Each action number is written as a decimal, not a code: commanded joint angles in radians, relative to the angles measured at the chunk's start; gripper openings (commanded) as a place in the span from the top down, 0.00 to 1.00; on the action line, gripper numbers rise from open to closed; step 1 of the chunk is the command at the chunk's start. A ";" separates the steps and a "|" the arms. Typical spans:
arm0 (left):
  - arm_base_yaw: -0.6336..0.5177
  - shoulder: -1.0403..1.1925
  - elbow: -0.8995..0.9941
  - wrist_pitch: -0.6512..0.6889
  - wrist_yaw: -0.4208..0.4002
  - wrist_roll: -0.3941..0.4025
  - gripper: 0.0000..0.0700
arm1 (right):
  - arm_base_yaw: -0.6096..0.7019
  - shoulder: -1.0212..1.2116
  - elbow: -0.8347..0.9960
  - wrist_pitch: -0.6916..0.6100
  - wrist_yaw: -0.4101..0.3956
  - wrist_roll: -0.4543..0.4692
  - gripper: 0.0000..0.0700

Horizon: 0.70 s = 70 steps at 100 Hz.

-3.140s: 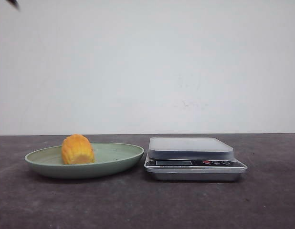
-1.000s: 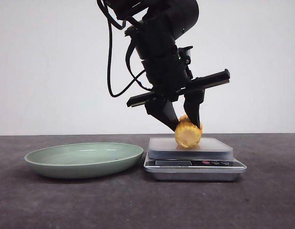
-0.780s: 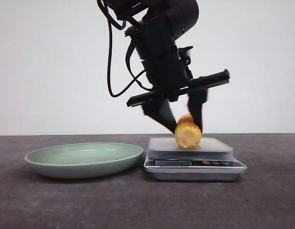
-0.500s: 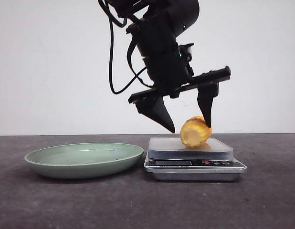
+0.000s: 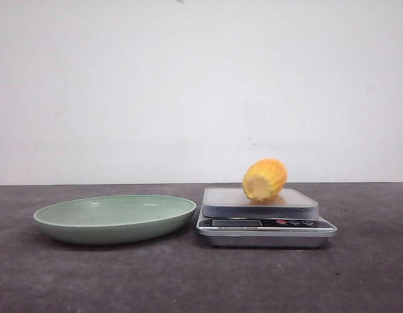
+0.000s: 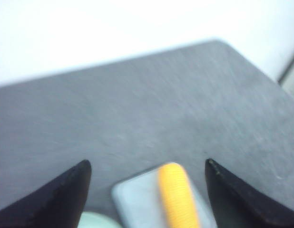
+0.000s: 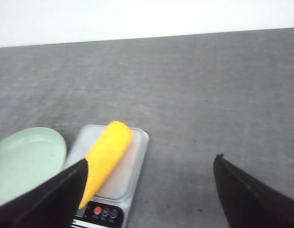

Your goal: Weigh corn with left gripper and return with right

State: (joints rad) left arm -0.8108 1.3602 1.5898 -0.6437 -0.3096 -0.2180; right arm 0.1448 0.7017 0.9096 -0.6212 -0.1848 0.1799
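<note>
The orange-yellow corn (image 5: 264, 180) lies on the grey platform of the kitchen scale (image 5: 306, 225), pale cut end toward the camera. No gripper shows in the front view. In the left wrist view the left gripper (image 6: 146, 167) is open and empty, well above the corn (image 6: 178, 197) and the scale (image 6: 137, 204). In the right wrist view the right gripper (image 7: 151, 164) is open and empty, high above the table, with the corn (image 7: 106, 159) on the scale (image 7: 125, 183) beside its one finger.
An empty pale green plate (image 5: 61, 222) sits left of the scale on the dark grey table; it also shows in the right wrist view (image 7: 23, 161). A white wall stands behind the table.
The left gripper opened, let the corn go on the scale, and rose out of the front view. The corn rolled slightly right and stays on the platform.
</note>
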 commanded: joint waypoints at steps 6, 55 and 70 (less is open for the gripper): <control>-0.016 -0.121 0.010 -0.130 -0.088 0.036 0.34 | 0.051 0.057 0.015 0.013 -0.004 0.014 0.22; -0.067 -0.609 -0.019 -0.637 -0.369 -0.202 0.39 | 0.371 0.462 0.015 0.269 0.145 0.103 0.09; -0.066 -0.743 -0.100 -0.703 -0.391 -0.265 0.39 | 0.389 0.604 0.015 0.333 0.169 0.131 0.09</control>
State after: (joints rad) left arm -0.8677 0.6418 1.5055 -1.3453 -0.6941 -0.4274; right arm 0.5278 1.2533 0.9100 -0.3183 -0.0250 0.2813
